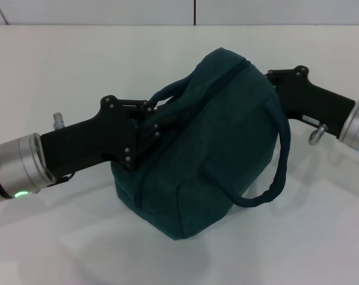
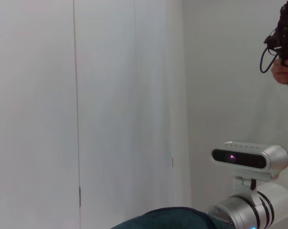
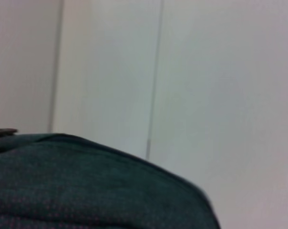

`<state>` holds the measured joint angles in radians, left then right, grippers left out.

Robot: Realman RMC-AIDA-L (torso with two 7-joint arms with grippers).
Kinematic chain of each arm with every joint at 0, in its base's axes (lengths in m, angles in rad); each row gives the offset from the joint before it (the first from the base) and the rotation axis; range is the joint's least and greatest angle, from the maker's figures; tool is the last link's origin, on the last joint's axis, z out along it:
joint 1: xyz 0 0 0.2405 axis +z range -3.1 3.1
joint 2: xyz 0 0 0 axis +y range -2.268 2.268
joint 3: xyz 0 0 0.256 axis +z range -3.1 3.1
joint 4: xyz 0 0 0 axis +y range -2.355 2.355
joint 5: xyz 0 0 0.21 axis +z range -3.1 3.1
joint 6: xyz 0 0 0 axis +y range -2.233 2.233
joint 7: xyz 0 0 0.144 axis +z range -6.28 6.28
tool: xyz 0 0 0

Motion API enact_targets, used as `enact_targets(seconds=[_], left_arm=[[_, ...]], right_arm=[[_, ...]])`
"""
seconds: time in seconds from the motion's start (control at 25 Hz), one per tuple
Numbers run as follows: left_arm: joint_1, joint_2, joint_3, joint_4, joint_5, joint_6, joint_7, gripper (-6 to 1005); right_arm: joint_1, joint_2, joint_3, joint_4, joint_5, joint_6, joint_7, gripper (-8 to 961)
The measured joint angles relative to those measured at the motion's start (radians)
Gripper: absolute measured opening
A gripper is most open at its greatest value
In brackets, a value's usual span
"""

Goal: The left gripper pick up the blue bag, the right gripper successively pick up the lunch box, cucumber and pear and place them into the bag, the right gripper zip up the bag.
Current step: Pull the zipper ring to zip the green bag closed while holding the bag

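Zipping stage — left gripper (image 1: 151,122) pinches the blue bag (image 1: 215,148) near a handle; right gripper (image 1: 274,80), grip hidden, must next draw the zip.

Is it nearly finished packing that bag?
Probably close. No lunch box, cucumber or pear shows on the table, so they may be inside the blue bag. The left gripper holds its handle end; the right gripper is at the far end. The zip's state isn't clear.

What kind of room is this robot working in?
Probably a robotics lab or test room. A plain white table holds only a blue bag, bare white wall panels stand behind, and a person's hand holds a cabled device nearby.
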<state>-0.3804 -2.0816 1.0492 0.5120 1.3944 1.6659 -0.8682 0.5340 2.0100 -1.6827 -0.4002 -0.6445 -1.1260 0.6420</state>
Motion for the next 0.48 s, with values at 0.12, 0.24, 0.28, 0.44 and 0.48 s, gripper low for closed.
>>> enact_targets(seconds=[0.12,0.24,0.28,0.44,0.48], left_arm=[[0.000,0.000,0.000,-0.001,0.000,0.000,0.000,127],[0.000,0.000,0.000,-0.004,0.000,0.000,0.000,130],[0.000,0.000,0.000,-0.006,0.000,0.000,0.001,130],[0.000,0.000,0.000,-0.012,-0.006,0.000,0.008,134],[0.000,0.000,0.000,-0.012,-0.007,0.000,0.009,135]], right_arm=[[-0.022,0.004,0.039,-0.005,0.000,-0.003,-0.025,32],[-0.036,0.005,0.057,-0.012,0.003,-0.002,-0.029,31],[-0.037,0.005,0.059,-0.012,0.004,-0.001,-0.029,31],[-0.045,0.004,0.076,-0.006,0.005,0.000,-0.030,32],[-0.047,0.004,0.078,-0.005,0.005,0.000,-0.030,32]])
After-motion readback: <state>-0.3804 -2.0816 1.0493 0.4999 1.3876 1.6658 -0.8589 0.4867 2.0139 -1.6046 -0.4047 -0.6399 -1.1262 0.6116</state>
